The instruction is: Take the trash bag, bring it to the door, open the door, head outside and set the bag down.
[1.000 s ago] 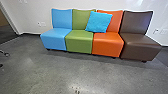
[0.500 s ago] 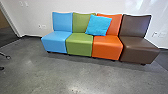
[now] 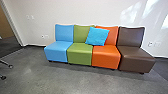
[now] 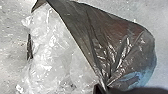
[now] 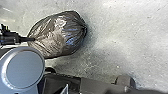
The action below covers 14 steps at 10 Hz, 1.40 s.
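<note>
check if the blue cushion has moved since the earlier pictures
No. In the head view, the blue cushion still leans across the backs of the green chair and orange chair; the whole picture shifted, so the camera moved.

You have open floor (image 3: 75,83) ahead, until the row of four joined seats (image 3: 80,53) stands between you and the wall (image 3: 95,12). On your left, caster legs (image 3: 5,63) jut into the passage.

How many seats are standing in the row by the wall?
4, side by side, left to right in the head view: blue seat, green seat, orange seat, brown seat. None seems hidden.
</note>
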Available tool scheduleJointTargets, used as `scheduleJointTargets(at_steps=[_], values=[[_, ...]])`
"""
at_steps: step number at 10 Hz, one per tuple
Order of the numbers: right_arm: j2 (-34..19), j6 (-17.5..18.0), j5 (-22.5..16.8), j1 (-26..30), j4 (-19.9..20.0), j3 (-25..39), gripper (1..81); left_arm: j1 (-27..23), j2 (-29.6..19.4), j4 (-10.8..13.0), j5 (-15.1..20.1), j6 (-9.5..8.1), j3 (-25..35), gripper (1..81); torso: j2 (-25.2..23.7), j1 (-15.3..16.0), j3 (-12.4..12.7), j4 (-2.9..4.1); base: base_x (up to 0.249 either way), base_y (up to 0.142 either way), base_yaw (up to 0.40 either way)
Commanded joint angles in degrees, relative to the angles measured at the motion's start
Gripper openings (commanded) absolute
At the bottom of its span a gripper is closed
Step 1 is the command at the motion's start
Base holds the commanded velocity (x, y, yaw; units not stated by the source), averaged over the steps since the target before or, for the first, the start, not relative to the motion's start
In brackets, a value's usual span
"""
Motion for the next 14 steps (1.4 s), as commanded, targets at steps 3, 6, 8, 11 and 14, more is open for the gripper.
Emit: scheduleJointTargets(at_steps=[3, 6, 8, 11, 14], values=[[0.38, -0.13, -1.95, 0.18, 1.00, -2.88, 81.1, -3.32, -1.27, -0.05, 3.69, 0.06, 0.92, 1.0, 9.36, -6.08, 9.35, 0.00, 0.000, 0.000, 0.000], [4.85, -0.31, -0.30, -3.52, 1.09, -8.23, 81.1, -1.29, -2.41, 1.44, 3.60, 0.06, 0.83, 1.0, 15.34, -10.01, 15.50, 0.00, 0.000, 0.000, 0.000], [8.03, -0.49, -0.02, -4.93, 0.92, -11.42, 81.1, 0.55, -2.67, 2.94, 3.25, 0.07, 0.57, 1.0, 19.17, -12.52, 19.42, 0.00, 0.000, 0.000, 0.000], [11.81, -1.19, 0.07, -6.60, 0.13, -15.54, 81.1, 4.68, -3.46, 5.40, 2.98, 0.58, 0.83, 1.0, 25.03, -16.37, 25.45, 0.00, 0.000, 0.000, 0.000], [14.97, -1.10, 0.07, -9.14, -2.68, -18.27, 81.1, 9.16, -2.68, 9.26, 2.46, 0.59, 0.83, 1.0, 30.03, -19.74, 24.68, 0.00, 0.000, 0.000, 0.000]])
